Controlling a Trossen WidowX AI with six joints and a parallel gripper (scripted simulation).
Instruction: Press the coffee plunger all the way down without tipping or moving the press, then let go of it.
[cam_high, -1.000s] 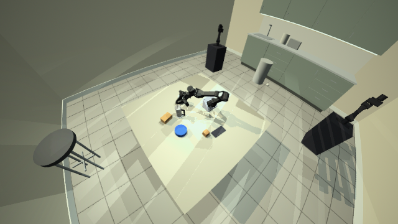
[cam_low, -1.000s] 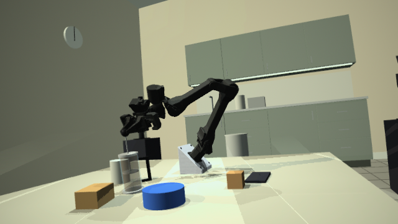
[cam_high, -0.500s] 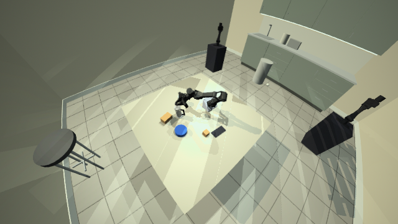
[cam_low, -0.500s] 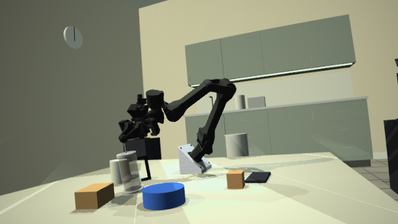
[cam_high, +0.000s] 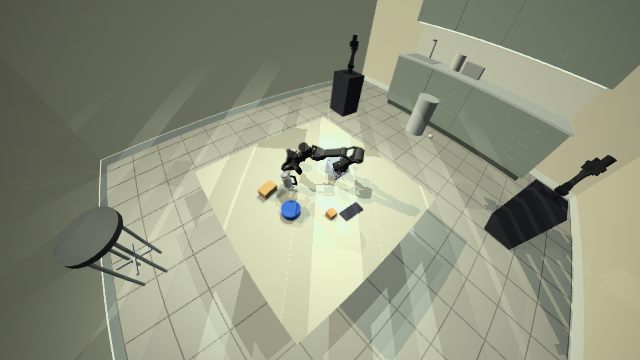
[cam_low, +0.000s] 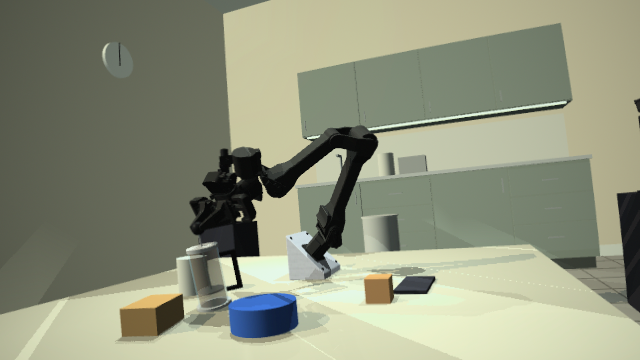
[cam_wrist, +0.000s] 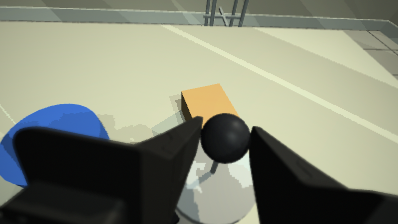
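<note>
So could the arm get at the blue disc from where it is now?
Probably not right away: the pincer is shut on the plunger knob. Once it lets go, the blue disc sits close beside the press with nothing on top of it.
</note>
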